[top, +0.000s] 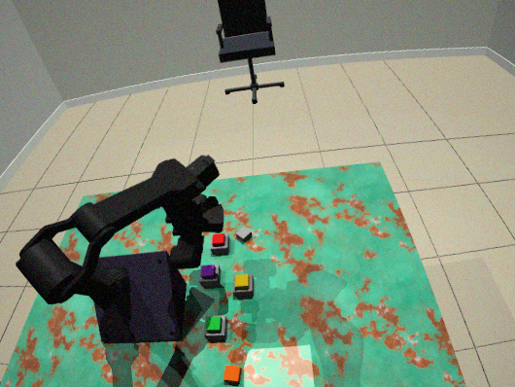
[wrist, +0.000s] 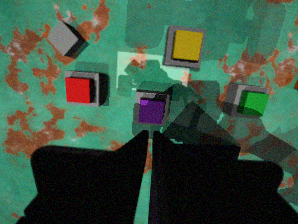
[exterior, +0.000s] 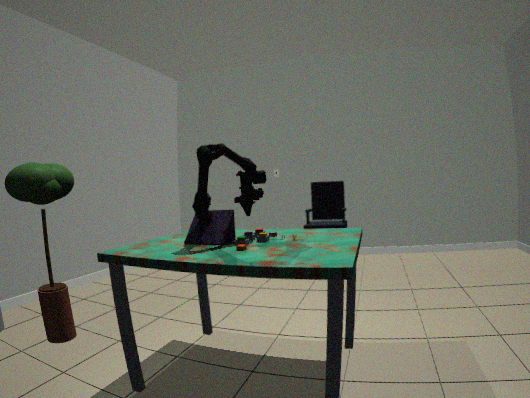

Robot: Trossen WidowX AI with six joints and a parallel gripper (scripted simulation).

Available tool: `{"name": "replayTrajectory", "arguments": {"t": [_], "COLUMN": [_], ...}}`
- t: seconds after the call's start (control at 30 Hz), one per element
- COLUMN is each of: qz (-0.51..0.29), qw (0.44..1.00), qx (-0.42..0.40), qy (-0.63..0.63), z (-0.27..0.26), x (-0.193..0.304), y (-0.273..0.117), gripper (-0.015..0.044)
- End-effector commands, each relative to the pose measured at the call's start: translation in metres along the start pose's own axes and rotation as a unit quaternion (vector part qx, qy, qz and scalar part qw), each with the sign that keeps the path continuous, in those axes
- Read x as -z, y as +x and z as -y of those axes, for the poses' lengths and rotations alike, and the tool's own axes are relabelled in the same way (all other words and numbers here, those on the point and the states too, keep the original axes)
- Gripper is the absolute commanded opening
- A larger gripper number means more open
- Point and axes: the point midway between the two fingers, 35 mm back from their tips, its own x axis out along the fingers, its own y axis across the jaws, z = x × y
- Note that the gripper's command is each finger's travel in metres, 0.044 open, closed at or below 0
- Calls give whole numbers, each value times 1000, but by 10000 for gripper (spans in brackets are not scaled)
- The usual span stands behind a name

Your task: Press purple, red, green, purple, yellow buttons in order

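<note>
Grey and small, a loose block [wrist: 64, 37] sits at the far left of the cluster on the mottled green worktop [top: 340, 233], just beside the red button [wrist: 79, 90]; it must not be nudged. Next along is the purple button [wrist: 151, 111], the middle of the group, with the hand [wrist: 150, 134] hanging above it, fingers pressed together on nothing, forming one blunt point. The yellow button [wrist: 187, 45] lies beyond it and the green button [wrist: 253, 102] to the right, each apart from its neighbours. These caps look like stiff plastic on grey housings, sprung, so I'd judge they need a firm straight push on the cap's centre, not a grip. An orange block [top: 232, 373] rests well clear near the worktop's edge. Nothing stands between the hand and the purple cap.
</note>
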Motion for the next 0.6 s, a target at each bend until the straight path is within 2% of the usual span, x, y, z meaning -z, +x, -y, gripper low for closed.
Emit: {"name": "replayTrajectory", "arguments": {"t": [0.0,0.07,0.27,0.47,0.57], "qz": [-7,-7,-6,-6,-5], "qw": [1000,1000,1000,1000,1000], "qx": [3,2,4,4,4], "qy": [1,1,3,3,3], "z": [2,4,38,39,39], "x": [3,-7,-84,-86,-87], "y": [-8,-9,-8,-5,32], "gripper": [20,20,20,20,20]}}
